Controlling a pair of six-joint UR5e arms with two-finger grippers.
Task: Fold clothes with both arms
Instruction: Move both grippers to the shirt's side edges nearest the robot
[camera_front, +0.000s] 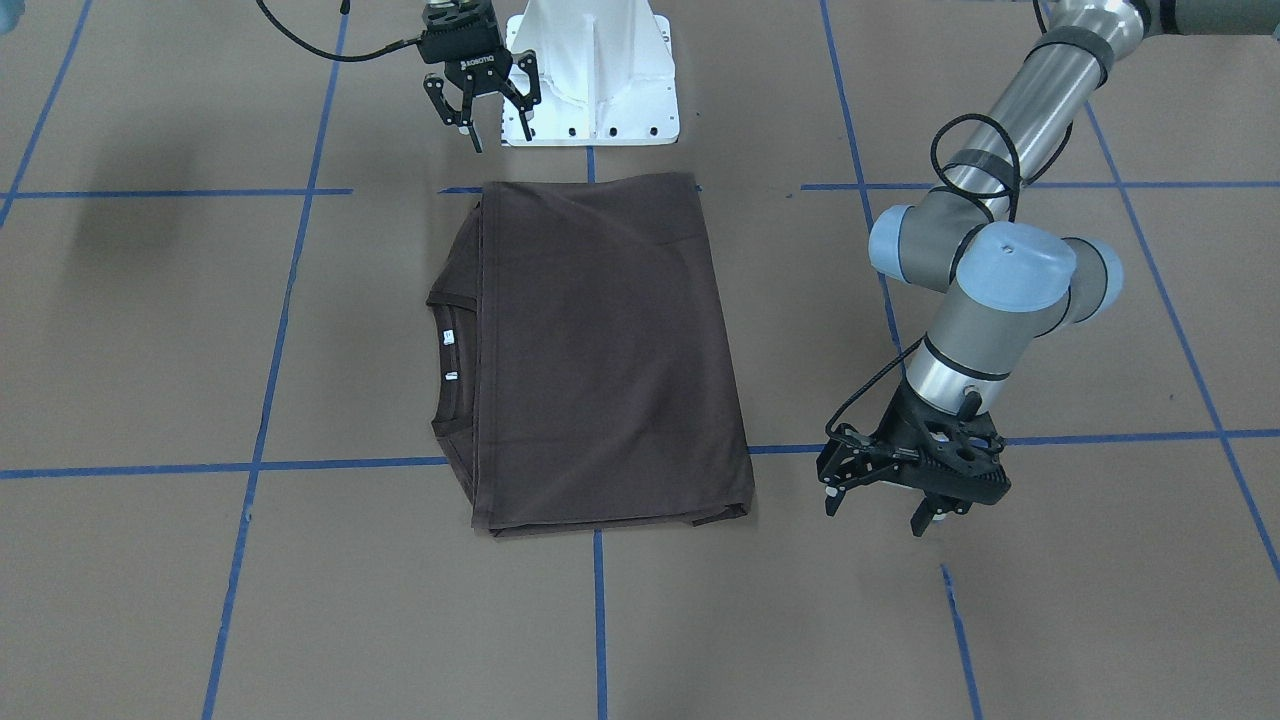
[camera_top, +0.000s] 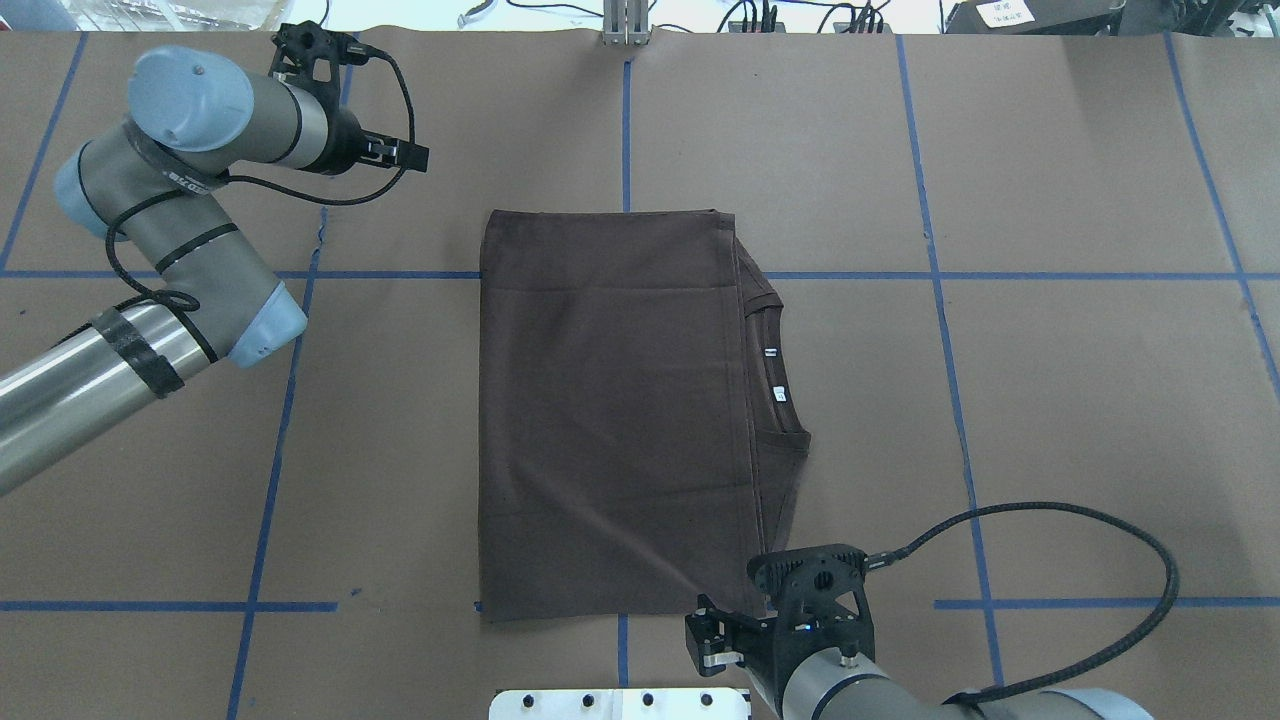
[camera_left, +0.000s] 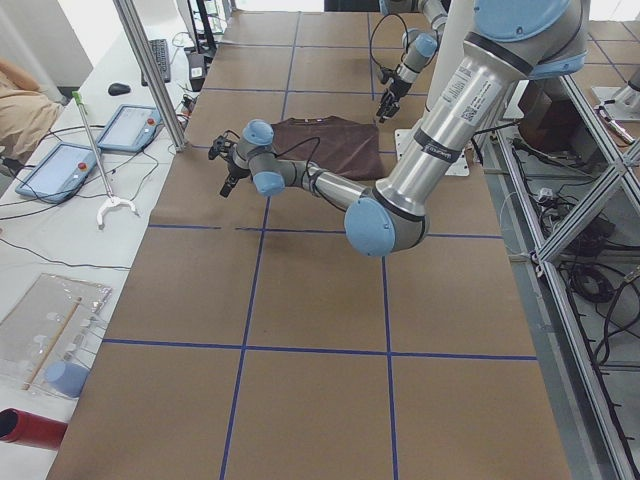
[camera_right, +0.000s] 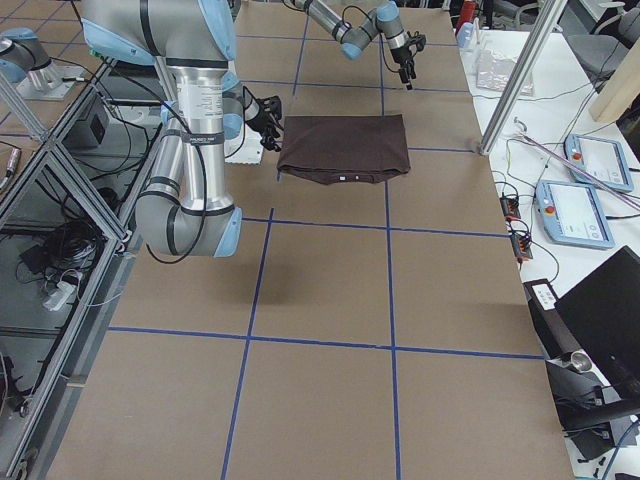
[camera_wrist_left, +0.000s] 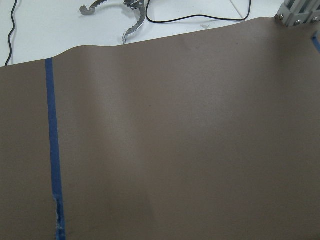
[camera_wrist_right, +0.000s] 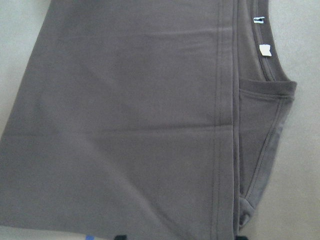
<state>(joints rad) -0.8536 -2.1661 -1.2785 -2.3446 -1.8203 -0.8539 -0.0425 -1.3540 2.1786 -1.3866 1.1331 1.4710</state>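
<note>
The clothes are one dark brown T-shirt (camera_front: 600, 350), folded into a flat rectangle in the middle of the table (camera_top: 610, 410). Its ribbed collar (camera_front: 445, 370) and white neck tags (camera_front: 449, 337) stick out on the robot's right side. My right gripper (camera_front: 500, 135) hangs open just above the table by the shirt's corner nearest the robot and holds nothing. The right wrist view looks down on the shirt (camera_wrist_right: 130, 125) and collar. My left gripper (camera_front: 880, 505) is open and empty, off the shirt's far corner on the robot's left. The left wrist view shows mostly bare table.
The white pedestal base (camera_front: 595, 75) stands right behind the shirt. Blue tape lines (camera_front: 598, 620) cross the brown table cover. Beyond the far edge are a metal post (camera_left: 150, 75), tablets (camera_left: 128, 127), cables and a seated person (camera_left: 15, 110).
</note>
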